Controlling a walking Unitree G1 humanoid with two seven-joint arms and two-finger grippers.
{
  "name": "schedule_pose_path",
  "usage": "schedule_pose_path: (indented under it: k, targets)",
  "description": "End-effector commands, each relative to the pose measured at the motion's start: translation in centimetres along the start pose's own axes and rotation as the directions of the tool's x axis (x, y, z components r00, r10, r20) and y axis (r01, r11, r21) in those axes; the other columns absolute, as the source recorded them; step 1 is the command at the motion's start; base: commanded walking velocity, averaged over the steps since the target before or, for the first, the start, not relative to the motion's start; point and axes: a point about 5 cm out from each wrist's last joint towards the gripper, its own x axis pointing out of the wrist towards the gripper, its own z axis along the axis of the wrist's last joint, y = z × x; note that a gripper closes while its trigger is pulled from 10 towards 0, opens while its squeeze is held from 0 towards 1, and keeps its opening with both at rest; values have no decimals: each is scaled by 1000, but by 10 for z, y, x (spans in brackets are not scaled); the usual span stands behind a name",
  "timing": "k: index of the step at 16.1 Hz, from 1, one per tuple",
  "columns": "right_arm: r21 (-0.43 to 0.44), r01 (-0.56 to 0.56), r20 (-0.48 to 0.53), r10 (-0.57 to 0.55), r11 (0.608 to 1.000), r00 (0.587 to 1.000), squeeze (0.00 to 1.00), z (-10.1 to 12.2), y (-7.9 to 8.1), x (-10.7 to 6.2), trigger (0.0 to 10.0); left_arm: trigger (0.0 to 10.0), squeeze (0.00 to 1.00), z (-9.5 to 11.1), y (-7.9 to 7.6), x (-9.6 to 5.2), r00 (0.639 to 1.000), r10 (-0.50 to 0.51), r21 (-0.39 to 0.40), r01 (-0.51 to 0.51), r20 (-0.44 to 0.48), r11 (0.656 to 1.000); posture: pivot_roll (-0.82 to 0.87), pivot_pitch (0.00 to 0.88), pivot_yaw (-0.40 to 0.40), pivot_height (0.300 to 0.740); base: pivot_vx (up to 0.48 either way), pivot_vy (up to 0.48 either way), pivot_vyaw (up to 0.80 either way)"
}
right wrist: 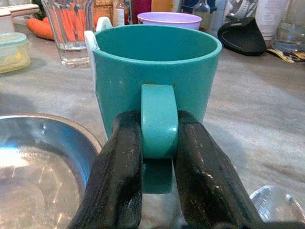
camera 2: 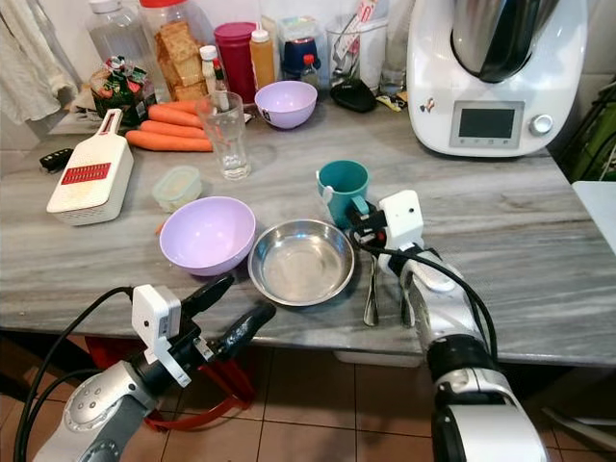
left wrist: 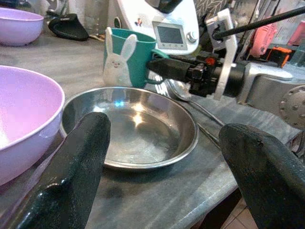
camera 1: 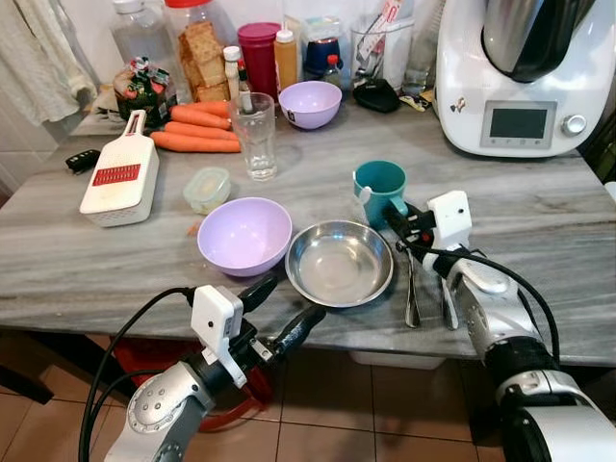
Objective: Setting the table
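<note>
The setting looks partly laid — steel bowl (camera 1: 340, 262) and cutlery (camera 1: 412, 289) at the counter (camera 1: 539, 212) edge; the right gripper (right wrist: 159, 143) pinches the teal mug (camera 1: 381, 189)'s handle beside the bowl; the left gripper (camera 1: 279, 310) hovers, jaws wide, empty — placing remains.

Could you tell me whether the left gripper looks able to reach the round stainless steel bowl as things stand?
Probably yes: the left gripper hangs open at the table edge, facing the round stainless steel bowl, with nothing between them.
</note>
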Motion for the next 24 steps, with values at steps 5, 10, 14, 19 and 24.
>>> schedule_pose_path:
  k: [5, 10, 14, 19, 24]
  targets:
    - [2, -15, 47, 15, 1000, 999, 1000, 8, 2, 5, 10000, 10000, 0, 2, -2, -1, 999, -41, 4, 41, -18, 999, -18, 122, 87, 740, 0, 0, 0]
    - [-15, 3, 99, -1, 1000, 995, 1000, 18, 0, 6, 10000, 10000, 0, 0, 7, 3, 1000, -9, 27, 9, -18, 1000, -32, 102, 89, 740, 0, 0, 0]
    - [-12, 20, 175, -18, 1000, 984, 1000, 35, -2, 3, 10000, 10000, 0, -1, 11, 13, 1000, 7, 30, -7, 7, 1000, -50, 70, 78, 740, 0, 0, 0]
    - [5, 96, 245, -95, 995, 965, 1000, 43, 1, -17, 10000, 10000, 0, 3, 22, 25, 993, 92, 79, -97, 70, 992, -57, 17, 57, 740, 0, 0, 0]
    - [9, 242, 238, -237, 970, 942, 1000, 35, 2, -54, 10000, 10000, 0, 14, 44, 30, 927, 341, 116, -360, 159, 926, -54, 0, 51, 740, 0, 0, 0]
